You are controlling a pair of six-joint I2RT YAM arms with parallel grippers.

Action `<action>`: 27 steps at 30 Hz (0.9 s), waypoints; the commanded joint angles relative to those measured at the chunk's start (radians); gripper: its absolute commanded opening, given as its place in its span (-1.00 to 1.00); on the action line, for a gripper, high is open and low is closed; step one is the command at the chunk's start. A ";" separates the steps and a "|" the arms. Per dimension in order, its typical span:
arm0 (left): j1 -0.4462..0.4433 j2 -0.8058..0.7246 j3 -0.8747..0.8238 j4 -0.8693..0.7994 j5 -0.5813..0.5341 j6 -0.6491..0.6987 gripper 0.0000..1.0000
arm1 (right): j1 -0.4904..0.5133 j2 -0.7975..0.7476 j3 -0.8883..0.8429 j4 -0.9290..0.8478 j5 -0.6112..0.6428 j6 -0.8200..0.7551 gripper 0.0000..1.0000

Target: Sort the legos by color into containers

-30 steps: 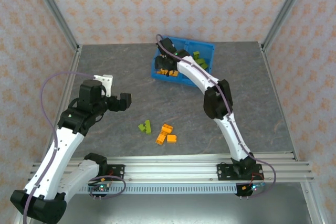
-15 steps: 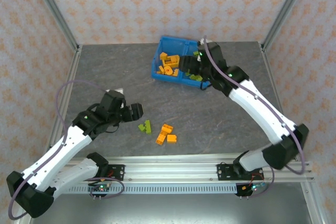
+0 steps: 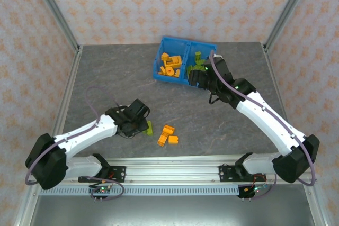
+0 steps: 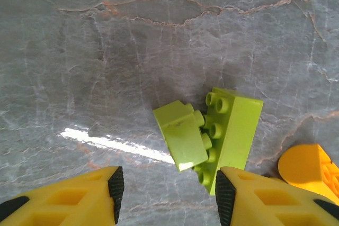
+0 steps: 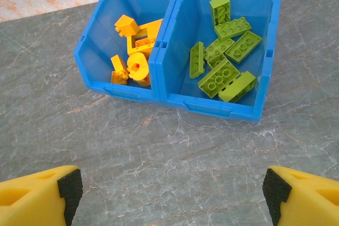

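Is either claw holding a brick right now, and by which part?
Nothing is held. The left gripper hangs open over two green bricks; the right gripper is open and empty.

- The left end effector (image 3: pixel 141 124) is low over the bench (image 3: pixel 106 72), with a green brick (image 3: pixel 149 127) just beside it and orange bricks (image 3: pixel 168 135) beyond.
- The right end effector (image 3: pixel 194 76) is at the near wall of the blue bin (image 3: pixel 165 77).

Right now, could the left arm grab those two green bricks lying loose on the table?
Probably yes. The left gripper hangs right above the green bricks, fingers apart, nothing between; the orange brick sits close beside.
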 commanded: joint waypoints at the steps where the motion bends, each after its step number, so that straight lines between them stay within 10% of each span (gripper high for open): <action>1: -0.005 0.032 0.012 0.057 -0.032 -0.038 0.02 | 0.000 -0.032 -0.001 -0.024 0.038 -0.006 0.80; 27: 0.002 0.156 -0.060 0.109 -0.065 -0.040 -0.53 | 0.000 -0.031 0.010 -0.031 0.036 -0.009 0.83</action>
